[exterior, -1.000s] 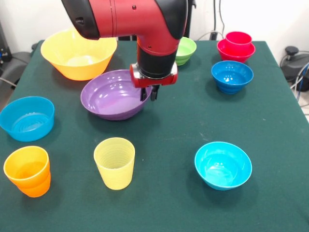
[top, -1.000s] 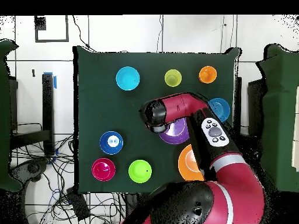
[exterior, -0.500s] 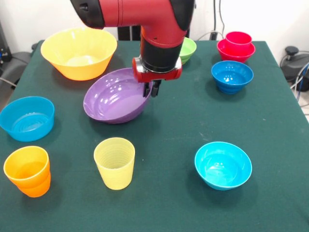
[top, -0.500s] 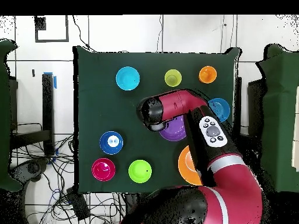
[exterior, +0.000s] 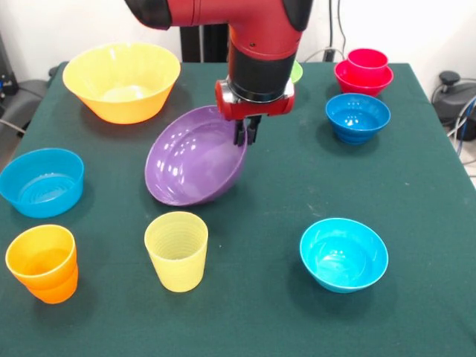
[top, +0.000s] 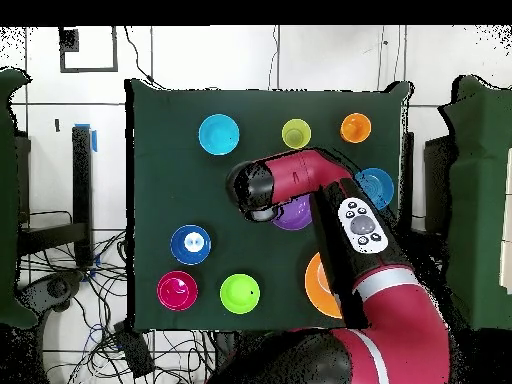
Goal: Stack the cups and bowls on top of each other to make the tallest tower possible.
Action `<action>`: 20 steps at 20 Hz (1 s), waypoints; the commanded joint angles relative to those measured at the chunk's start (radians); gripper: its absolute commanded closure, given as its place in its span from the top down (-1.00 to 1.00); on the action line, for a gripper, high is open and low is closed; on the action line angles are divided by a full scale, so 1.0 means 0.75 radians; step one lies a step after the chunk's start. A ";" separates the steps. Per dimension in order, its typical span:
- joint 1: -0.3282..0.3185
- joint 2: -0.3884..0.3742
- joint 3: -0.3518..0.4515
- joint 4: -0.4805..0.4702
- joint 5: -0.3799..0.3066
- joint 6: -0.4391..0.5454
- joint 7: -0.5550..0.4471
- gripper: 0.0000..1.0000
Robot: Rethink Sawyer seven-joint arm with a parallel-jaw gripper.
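My gripper (exterior: 246,134) is clamped narrow on the right rim of the purple bowl (exterior: 195,165), which hangs steeply tilted, its open side facing the camera in the front view and its low edge near or on the desk (exterior: 275,297); contact there cannot be confirmed. In the overhead view my arm covers most of this bowl (top: 296,213).

Other items on the green desk, front view:
- Large yellow-orange bowl (exterior: 121,80), upright, far left.
- Light blue straight-sided bowl (exterior: 41,181), left edge.
- Orange cup (exterior: 42,262), upright, near left corner.
- Pale yellow ribbed cup (exterior: 177,250), upright, just in front of the tilted purple bowl, apart from it.
- Cyan bowl (exterior: 343,254), near right.
- Dark blue bowl (exterior: 358,117), right side.
- Tower: red cup (exterior: 367,59) nested in the small red bowl (exterior: 363,80), far right, beyond the dark blue bowl.
- Lime green bowl (exterior: 297,72), mostly hidden behind my arm.

No brand, label or legible writing on any cup or bowl.
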 commanded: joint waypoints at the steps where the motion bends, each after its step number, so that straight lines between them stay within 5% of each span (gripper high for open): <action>1: 0.019 -0.012 0.102 0.104 0.025 0.019 -0.230 -1.00; 20: -0.022 -0.089 0.184 0.311 0.157 -0.004 -0.148 -1.00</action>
